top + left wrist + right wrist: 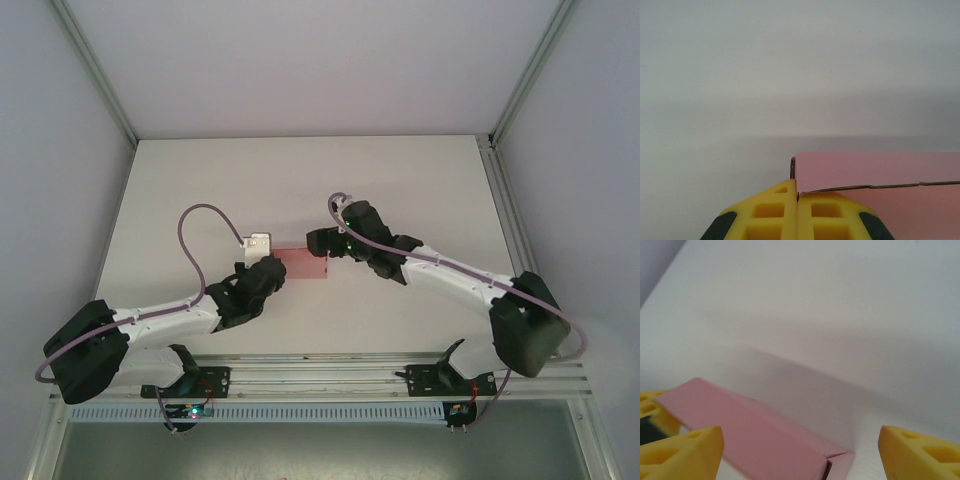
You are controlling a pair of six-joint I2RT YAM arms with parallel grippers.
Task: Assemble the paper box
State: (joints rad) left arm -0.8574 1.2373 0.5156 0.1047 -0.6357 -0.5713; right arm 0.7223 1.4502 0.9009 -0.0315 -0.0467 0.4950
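1. The paper box [303, 264] is near the middle of the worktop [200, 190], between the two grippers. It looks folded into a long, closed shape.
2. The left gripper [797, 189] has its jaws clenched. A thin edge of the pink card goes into the line where they meet, so I judge that it pinches the box at its left end.
3. The right gripper [318, 241] has its jaws wide apart and grasps nothing. The right end of the box lies between and below its fingers [685, 450].
4. Risk: only one thin pinch holds the box. If the left arm pulls or twists, the card may bend, tear or slip out.
5. Risk: if the right jaws close across the hollow body, they may crush it. A push on the end could turn the box around the pinch.
6. Risk: the long seam seen from the left wrist is not fully flat and may spring open.
7. Hard to make out:
   - how deep the card sits in the left jaws;
   - whether the right end flap, which shows a dark gap, is tucked in;
   - whether the box rests on the worktop or is slightly lifted.
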